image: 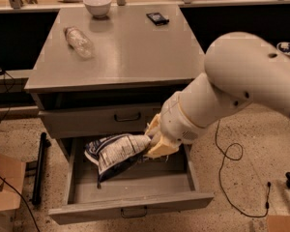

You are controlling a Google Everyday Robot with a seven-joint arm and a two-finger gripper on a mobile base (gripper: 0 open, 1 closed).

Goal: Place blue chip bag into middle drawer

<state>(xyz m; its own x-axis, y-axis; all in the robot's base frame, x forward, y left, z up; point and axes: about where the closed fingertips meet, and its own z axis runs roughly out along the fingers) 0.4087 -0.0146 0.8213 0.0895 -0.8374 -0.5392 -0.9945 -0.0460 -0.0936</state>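
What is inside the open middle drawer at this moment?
The blue chip bag, gripped at one end by the tool, hangs in the middle drawer. Its floor in front shows bare grey. The floor beneath the bag and the arm is covered.

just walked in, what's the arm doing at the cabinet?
The robot's claw is shut on one end of the blue chip bag, holding it low over the open middle drawer. It has not let go yet. A plastic bottle, a bowl and a small dark packet sit on the cabinet top.
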